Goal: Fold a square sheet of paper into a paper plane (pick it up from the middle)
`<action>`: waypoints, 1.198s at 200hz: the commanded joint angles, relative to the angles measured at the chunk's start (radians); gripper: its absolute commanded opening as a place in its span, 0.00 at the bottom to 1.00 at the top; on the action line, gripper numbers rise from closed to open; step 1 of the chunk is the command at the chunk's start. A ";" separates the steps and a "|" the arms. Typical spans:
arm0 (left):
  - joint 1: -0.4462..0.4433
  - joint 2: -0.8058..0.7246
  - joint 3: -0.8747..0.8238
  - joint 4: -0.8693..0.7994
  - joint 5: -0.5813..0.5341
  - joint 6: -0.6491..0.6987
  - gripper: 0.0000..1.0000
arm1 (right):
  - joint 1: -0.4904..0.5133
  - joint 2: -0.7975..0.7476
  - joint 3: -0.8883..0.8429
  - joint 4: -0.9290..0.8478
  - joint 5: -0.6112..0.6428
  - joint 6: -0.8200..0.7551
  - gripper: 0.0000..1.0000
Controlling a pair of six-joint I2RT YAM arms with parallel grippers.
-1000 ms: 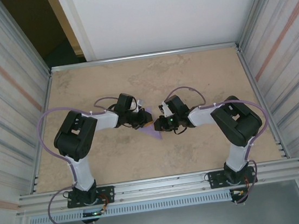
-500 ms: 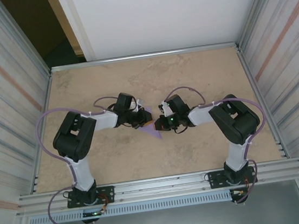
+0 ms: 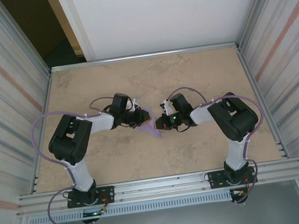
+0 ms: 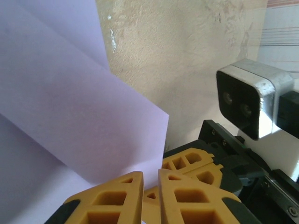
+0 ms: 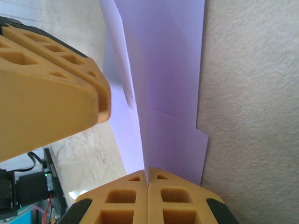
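Note:
The folded lavender paper (image 3: pixel 155 131) is held at mid-table between both grippers, one pointed tip toward the near edge. My right gripper (image 3: pixel 160 125) is shut on the paper's upright middle fold (image 5: pixel 163 70), fingertips (image 5: pixel 148 170) pressed tight together. The paper shows stepped layers on its right side. My left gripper (image 3: pixel 141 119) faces it from the left. Its tips (image 4: pixel 150 173) stand a narrow gap apart at the lower edge of a broad paper flap (image 4: pixel 70 93). The left gripper's finger (image 5: pixel 56 84) sits just left of the fold, not clearly touching it.
The beige tabletop (image 3: pixel 145 79) has metal rails around it and corrugated walls on both sides. The right gripper's fingers (image 4: pixel 194 161) and its wrist camera (image 4: pixel 250 105) lie close in front of the left gripper.
The left arm has swung its elbow outward and its gripper has risen slightly. A paper flap now stands up beside the left gripper. The right gripper has closed on the paper.

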 commanded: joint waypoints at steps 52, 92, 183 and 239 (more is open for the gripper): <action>-0.003 0.035 0.030 0.028 0.034 0.012 0.17 | -0.021 0.048 -0.024 0.050 -0.058 0.048 0.00; -0.003 0.057 0.047 0.019 0.024 0.012 0.16 | -0.026 0.052 -0.032 0.060 -0.060 0.055 0.00; -0.009 0.088 0.077 -0.014 0.018 0.025 0.15 | -0.026 0.034 -0.036 0.048 -0.055 0.066 0.13; -0.011 0.096 0.092 -0.035 0.011 0.030 0.14 | -0.029 -0.103 -0.065 -0.046 -0.044 0.053 0.33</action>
